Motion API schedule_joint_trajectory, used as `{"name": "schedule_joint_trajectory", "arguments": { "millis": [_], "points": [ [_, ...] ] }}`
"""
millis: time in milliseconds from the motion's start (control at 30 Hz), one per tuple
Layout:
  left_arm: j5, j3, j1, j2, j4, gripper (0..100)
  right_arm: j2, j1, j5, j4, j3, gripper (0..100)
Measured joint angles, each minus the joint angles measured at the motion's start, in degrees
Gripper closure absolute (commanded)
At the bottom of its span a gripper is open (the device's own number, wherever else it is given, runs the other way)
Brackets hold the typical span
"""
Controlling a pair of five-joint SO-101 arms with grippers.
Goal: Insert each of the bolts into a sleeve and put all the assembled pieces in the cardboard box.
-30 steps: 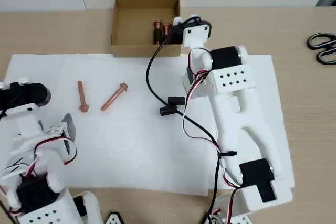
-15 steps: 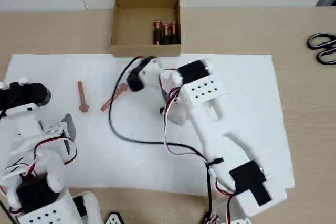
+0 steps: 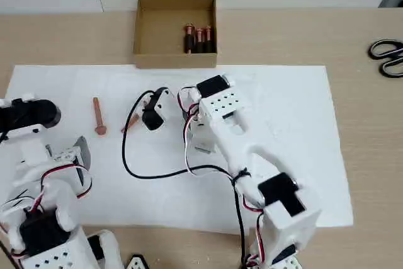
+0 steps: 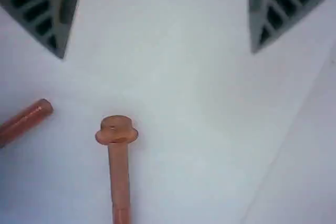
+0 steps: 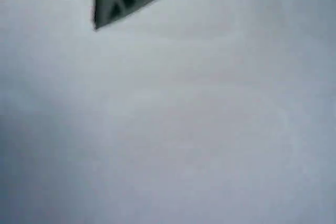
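Small, stiff, smooth and likely to roll, the copper bolt (image 3: 97, 116) lies flat on the white sheet (image 3: 283, 124) just before the left gripper (image 4: 157, 48), whose jaws gape wide and empty, so a pinch across mid-shaft seems safest; the right gripper's (image 3: 146, 108) opening I cannot tell.

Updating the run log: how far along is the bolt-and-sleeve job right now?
Done: three assembled pieces lie in the cardboard box. In hand: the right gripper sits over bare white sheet; the left gripper is open and empty. Left: two bolts lie bare on the white sheet, needing sleeves and boxing.
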Motion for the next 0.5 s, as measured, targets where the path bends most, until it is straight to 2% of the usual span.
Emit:
{"name": "schedule_joint_trajectory", "arguments": {
  "millis": [500],
  "points": [
    [0.0,0.0,0.0,0.0,0.0,78,15.47,0.0,0.53,-0.26,-13.71,79.8]
  ]
}}
